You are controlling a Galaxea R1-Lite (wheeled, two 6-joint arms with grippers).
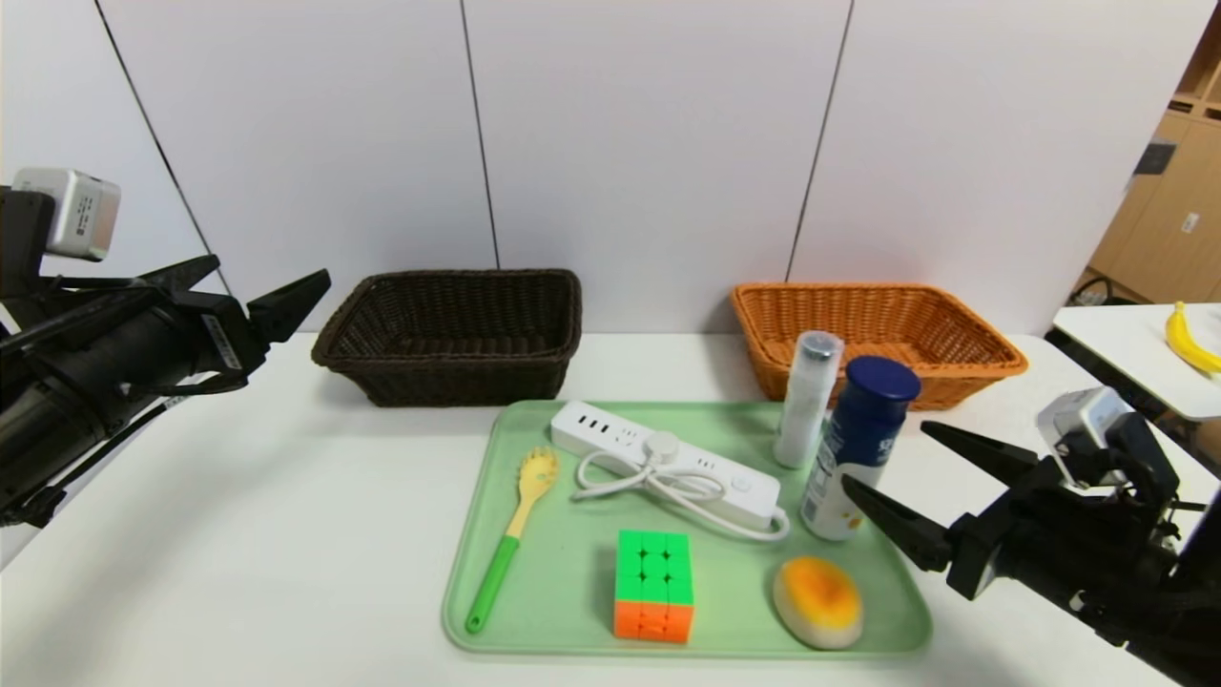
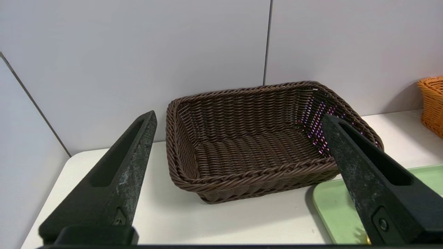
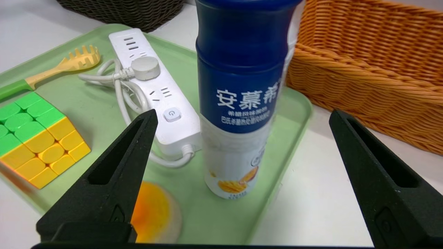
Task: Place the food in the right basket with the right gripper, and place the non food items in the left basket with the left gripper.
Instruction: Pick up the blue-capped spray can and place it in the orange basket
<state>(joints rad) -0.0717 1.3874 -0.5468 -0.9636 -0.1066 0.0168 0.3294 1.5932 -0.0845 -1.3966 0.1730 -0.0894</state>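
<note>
A green tray (image 1: 563, 582) holds a white bottle with a blue cap (image 1: 858, 448), an orange-topped bun (image 1: 818, 601), a white power strip (image 1: 668, 465), a green-and-orange cube (image 1: 653, 584), a yellow pasta spoon (image 1: 510, 534) and a slim grey-capped tube (image 1: 806, 399). My right gripper (image 1: 882, 458) is open just right of the bottle (image 3: 238, 103), which stands ahead of and between its fingertips, untouched. My left gripper (image 1: 267, 272) is open, raised at the far left, facing the empty dark brown basket (image 2: 263, 141). The orange-tan basket (image 1: 878, 334) sits behind the tray's right end.
A side table with a yellow banana (image 1: 1190, 342) stands at the far right. The brown basket (image 1: 453, 334) and the orange basket (image 3: 373, 69) rest against the white back wall. Bare white tabletop (image 1: 238, 534) lies left of the tray.
</note>
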